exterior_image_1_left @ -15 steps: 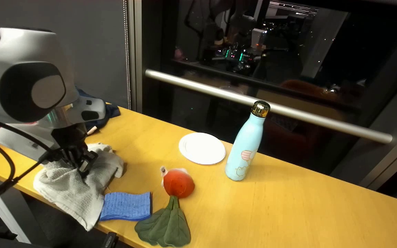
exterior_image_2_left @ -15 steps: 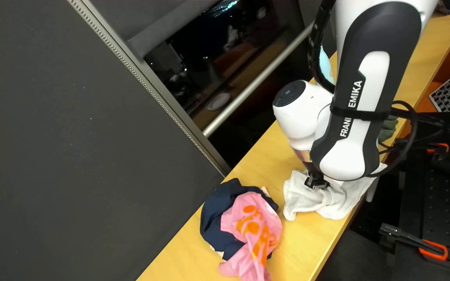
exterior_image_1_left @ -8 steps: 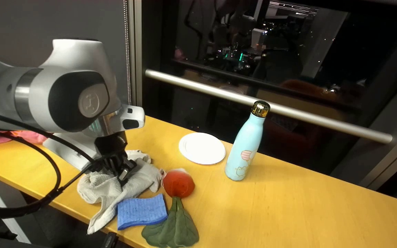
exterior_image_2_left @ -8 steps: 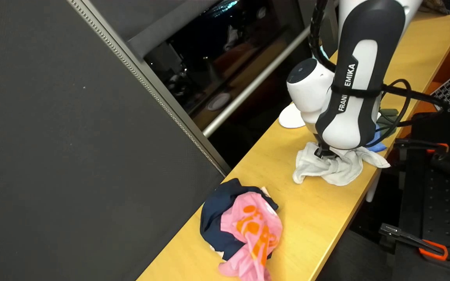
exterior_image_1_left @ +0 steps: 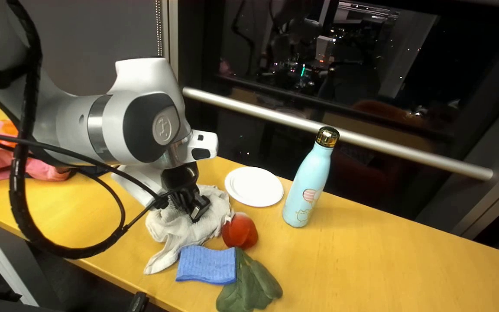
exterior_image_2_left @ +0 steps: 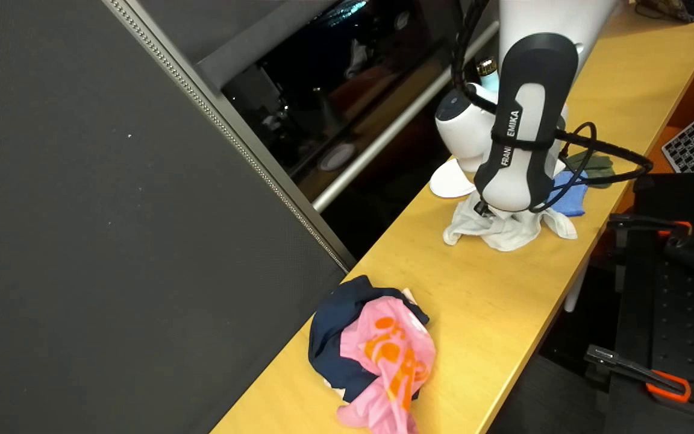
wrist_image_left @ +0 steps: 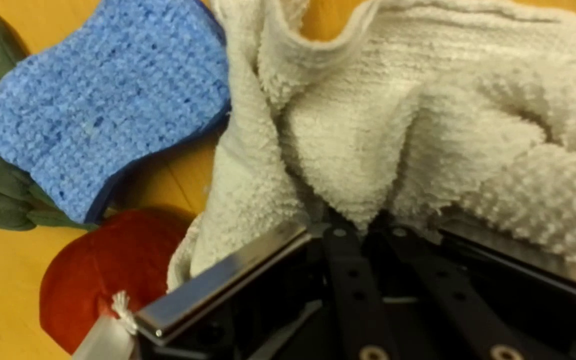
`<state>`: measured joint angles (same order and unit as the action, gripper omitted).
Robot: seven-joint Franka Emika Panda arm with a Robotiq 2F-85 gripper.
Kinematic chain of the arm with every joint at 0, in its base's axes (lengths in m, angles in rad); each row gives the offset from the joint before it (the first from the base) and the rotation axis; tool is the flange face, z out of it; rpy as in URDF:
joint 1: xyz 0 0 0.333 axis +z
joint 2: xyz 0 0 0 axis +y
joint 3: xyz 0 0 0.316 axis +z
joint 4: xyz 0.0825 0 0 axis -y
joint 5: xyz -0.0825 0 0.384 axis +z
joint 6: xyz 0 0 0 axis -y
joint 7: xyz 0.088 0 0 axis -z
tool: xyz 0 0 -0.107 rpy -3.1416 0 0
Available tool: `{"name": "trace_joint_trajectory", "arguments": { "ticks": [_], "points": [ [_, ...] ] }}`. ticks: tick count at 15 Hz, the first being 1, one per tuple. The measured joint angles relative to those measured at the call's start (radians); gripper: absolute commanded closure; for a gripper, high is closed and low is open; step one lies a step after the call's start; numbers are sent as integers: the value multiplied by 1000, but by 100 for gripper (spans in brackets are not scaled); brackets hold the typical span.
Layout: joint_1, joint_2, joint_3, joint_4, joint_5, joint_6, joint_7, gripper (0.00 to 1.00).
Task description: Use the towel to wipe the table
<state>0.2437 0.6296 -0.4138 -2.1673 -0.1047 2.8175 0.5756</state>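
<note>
The off-white towel point(exterior_image_1_left: 176, 229) lies bunched on the yellow wooden table point(exterior_image_1_left: 362, 255); it also shows in an exterior view point(exterior_image_2_left: 506, 234) and fills much of the wrist view point(wrist_image_left: 348, 130). My gripper point(exterior_image_1_left: 195, 212) points down into the towel and is shut on a fold of it. In the wrist view the finger linkages point(wrist_image_left: 368, 227) are close together with towel gathered between them; the very fingertips are buried in the cloth. One towel corner trails toward the table's front edge. The towel lies against the red stuffed toy and beside the blue sponge.
A blue sponge point(exterior_image_1_left: 208, 264), a red round toy point(exterior_image_1_left: 241, 232) and green cloth leaves point(exterior_image_1_left: 251, 286) lie beside the towel. A white plate point(exterior_image_1_left: 254, 187) and a light-blue bottle point(exterior_image_1_left: 308, 186) stand near the window side. Pink point(exterior_image_2_left: 389, 349) and navy cloths point(exterior_image_2_left: 338, 337) lie behind.
My gripper has dragged the towel along the table, rightward in an exterior view, away from the pink cloth. The sponge, red toy and green leaves have been pushed the same way.
</note>
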Motion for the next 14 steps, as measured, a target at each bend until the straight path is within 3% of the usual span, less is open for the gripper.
{"name": "trace_joint_trajectory", "arguments": {
  "ticks": [8, 14],
  "points": [
    [24, 117, 2, 196, 5, 3, 71, 98],
    [167, 120, -8, 170, -10, 123, 76, 98]
  ]
}}
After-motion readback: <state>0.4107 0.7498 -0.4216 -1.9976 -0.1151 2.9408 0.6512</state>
